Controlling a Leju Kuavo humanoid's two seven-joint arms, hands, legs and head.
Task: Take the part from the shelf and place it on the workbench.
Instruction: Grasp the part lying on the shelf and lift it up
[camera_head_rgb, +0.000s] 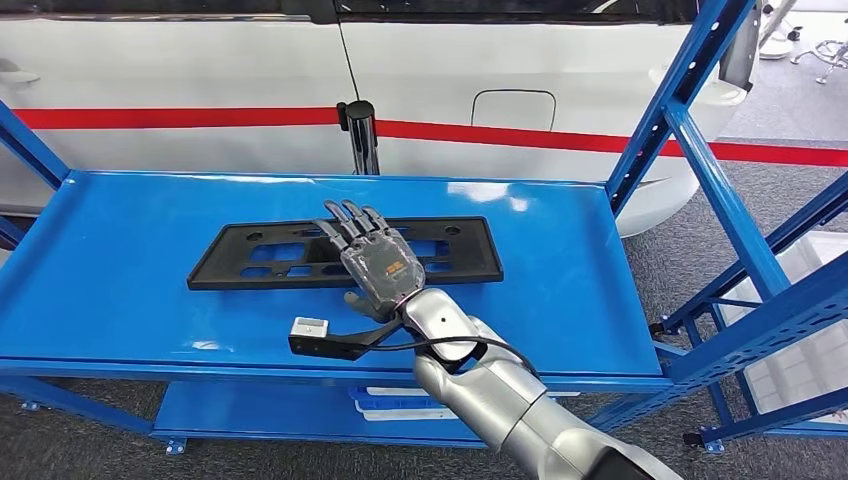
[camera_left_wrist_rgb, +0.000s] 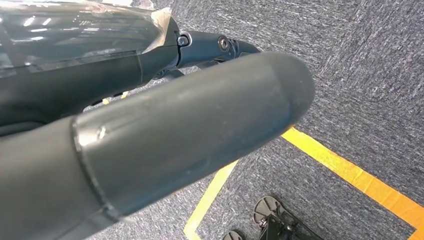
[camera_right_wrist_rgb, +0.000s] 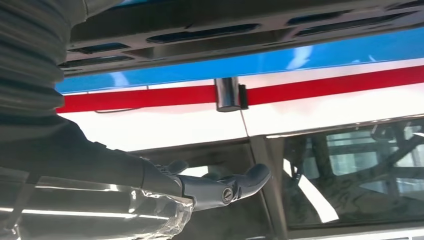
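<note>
Reaching is the step in hand: the right hand (camera_head_rgb: 375, 262) hovers with fingers spread, holding nothing, over the flat black part (camera_head_rgb: 240, 262) lying on the blue shelf (camera_head_rgb: 110, 260), so the next move calls for closing on an edge.

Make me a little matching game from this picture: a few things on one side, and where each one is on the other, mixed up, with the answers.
Things:
1. black part
2. right hand
3. white car
4. white bin

Places:
A. behind the blue shelf
B. lying flat on the top level of the shelf
C. on the floor beside the shelf, past its upright posts
D. stretched out over the middle of the part, fingers spread

Pairs: 1-B, 2-D, 3-A, 4-C
</note>
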